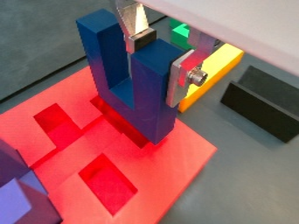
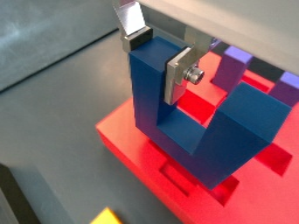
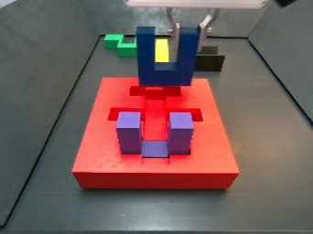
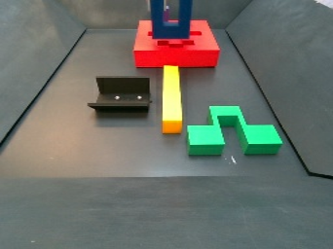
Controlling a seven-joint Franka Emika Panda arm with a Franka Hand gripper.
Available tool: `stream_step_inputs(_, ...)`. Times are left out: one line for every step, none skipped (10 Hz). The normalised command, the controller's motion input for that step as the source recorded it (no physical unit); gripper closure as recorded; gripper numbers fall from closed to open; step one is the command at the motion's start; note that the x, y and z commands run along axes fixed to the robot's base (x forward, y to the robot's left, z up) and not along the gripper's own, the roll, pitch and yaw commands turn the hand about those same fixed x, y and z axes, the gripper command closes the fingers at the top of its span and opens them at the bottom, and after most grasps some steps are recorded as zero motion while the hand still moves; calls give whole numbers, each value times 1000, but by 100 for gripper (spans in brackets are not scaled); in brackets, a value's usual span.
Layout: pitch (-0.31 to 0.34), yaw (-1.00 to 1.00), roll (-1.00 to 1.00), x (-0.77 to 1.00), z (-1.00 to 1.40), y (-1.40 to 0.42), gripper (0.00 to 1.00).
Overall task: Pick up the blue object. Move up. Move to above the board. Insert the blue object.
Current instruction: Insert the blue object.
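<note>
My gripper is shut on one upright prong of the blue object, a dark blue U-shaped block held with its prongs up. It shows in both wrist views, one silver finger on each side of the prong. The blue object stands over the red board, its base held above a recess near the board's far end. It is not yet seated. In one side view the gripper holds the blue object upright above the board.
A purple U-shaped block stands in a recess near the board's front. A yellow bar, a green block and the dark fixture lie on the grey floor beside the board. Grey walls enclose the floor.
</note>
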Motion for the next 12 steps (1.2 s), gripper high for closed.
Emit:
stream_step_inputs(-7,177,-116,-234,-331,57,100)
stream_step_inputs(-50,169,-101,-74,-323,0,100)
stream_step_inputs(-11,151,-30,40,-197,-17,100)
stream_step_inputs(0,71,0,137,-54,-109,100)
stream_step_inputs(0,14,0,40,-17,-103,100)
stream_step_inputs(-31,0,-43,-46,-40,-77,100)
stream_step_inputs(-74,0,-84,-91,-20,-46,100)
stream_step_inputs(-76,0,-80,-211,-91,0,100)
stream_step_inputs(-73,0,-50,-231,-137,0,100)
stream_step_inputs(-37,-51,-16,-240,-117,0,100)
stream_step_inputs(-33,-123,0,-34,-63,0,100)
stream_step_inputs(-97,-69,-26,157,-120,-11,100)
